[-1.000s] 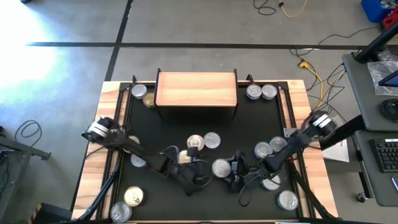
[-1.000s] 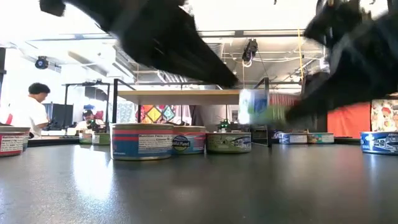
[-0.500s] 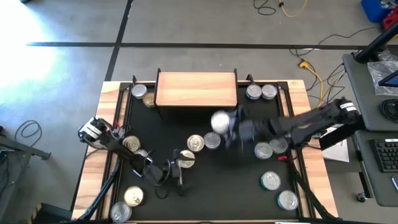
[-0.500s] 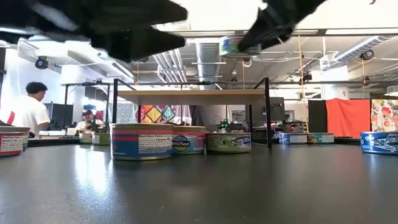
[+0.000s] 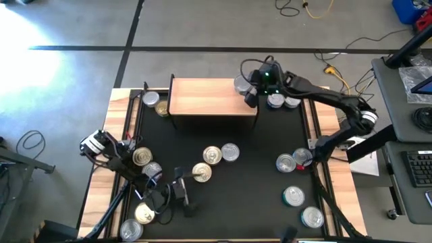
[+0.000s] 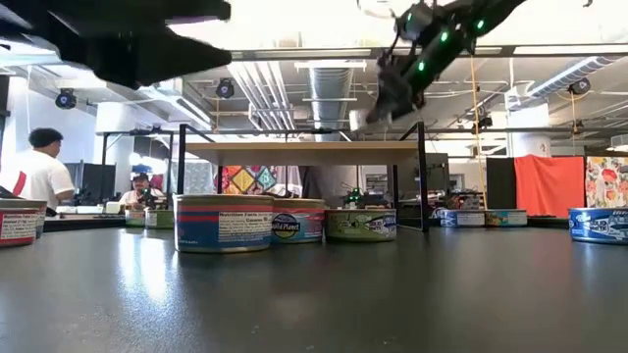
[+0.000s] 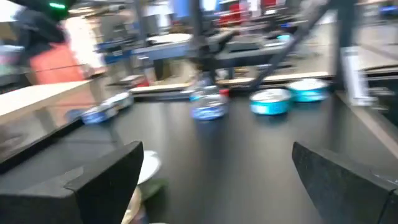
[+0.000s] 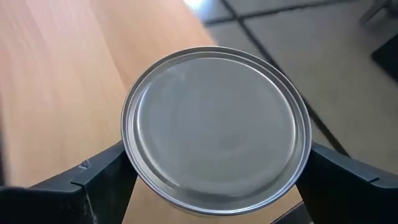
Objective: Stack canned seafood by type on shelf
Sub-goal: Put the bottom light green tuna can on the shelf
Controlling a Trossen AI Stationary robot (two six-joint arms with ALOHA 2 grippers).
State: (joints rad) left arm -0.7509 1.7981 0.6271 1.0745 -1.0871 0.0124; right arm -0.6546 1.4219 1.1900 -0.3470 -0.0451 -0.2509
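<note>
The shelf (image 5: 212, 98), a light-wood board on dark legs, stands at the table's far middle. My right gripper (image 5: 250, 89) hangs above its far right corner, shut on a silver-lidded can (image 8: 216, 130) of seafood. Several more cans stand on the black table: a cluster of gold and silver lids (image 5: 214, 156) mid-table, and two pairs flanking the shelf (image 5: 150, 100) (image 5: 282, 101). My left gripper (image 5: 182, 196) stands open low over the near left part of the table, pointing level, nothing between its fingers (image 7: 99, 180). My right gripper pinches the can's round side wall (image 8: 127, 158) between its two fingers, on opposite sides just under the lid's rim. The fingers come from the table's right side, slanting down. The can sits level, lid up, lifted clear above the shelf's board.
More cans stand by the table's right edge (image 5: 293, 160) (image 5: 302, 206) and by its near left corner (image 5: 138, 221). The left arm lies low across two cans (image 5: 146, 162) near the left edge. A wooden rim (image 5: 324, 128) frames the table. People sit far behind the table (image 6: 44, 172).
My right gripper has lifted the silver-lidded can off the near middle of the table and carried it up and toward the far edge, to above the shelf's right end. My left gripper, open throughout, has drawn back toward the table's left edge.
</note>
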